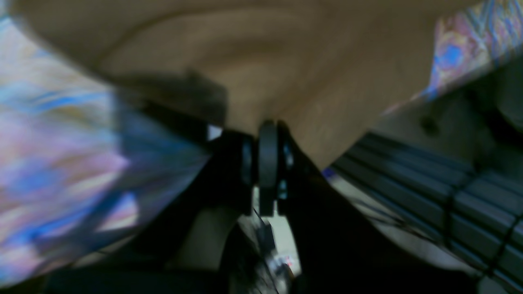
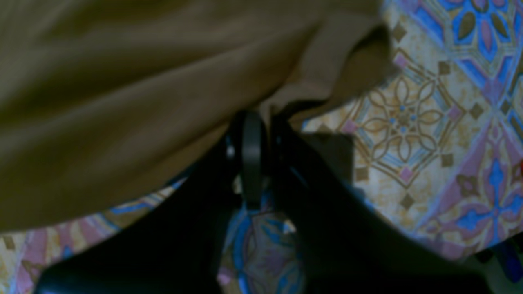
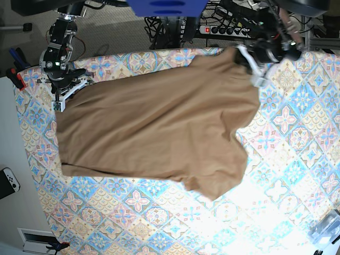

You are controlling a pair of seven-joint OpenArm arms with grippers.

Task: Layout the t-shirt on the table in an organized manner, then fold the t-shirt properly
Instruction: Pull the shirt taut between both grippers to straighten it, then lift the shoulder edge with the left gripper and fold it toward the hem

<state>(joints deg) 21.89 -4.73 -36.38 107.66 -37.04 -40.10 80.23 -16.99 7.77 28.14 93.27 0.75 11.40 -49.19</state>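
Observation:
The tan t-shirt [image 3: 154,127] lies spread across the patterned table [image 3: 287,159], one sleeve pointing to the near right. My left gripper [image 3: 248,64] sits at the shirt's far right edge; in the left wrist view its jaws [image 1: 267,130] are shut on the tan cloth [image 1: 286,61]. At the shirt's far left corner, my right gripper [image 3: 61,101] is also closed. The right wrist view shows it [image 2: 257,118] pinching a fold of the t-shirt [image 2: 122,102] over the tiled cloth [image 2: 429,143].
Cables and a power strip [image 3: 228,26] lie beyond the table's far edge. A black-and-white controller [image 3: 9,180] rests off the left side, and a clear plastic item [image 3: 326,228] sits at the near right corner. A dark slatted surface [image 1: 429,192] lies past the table edge.

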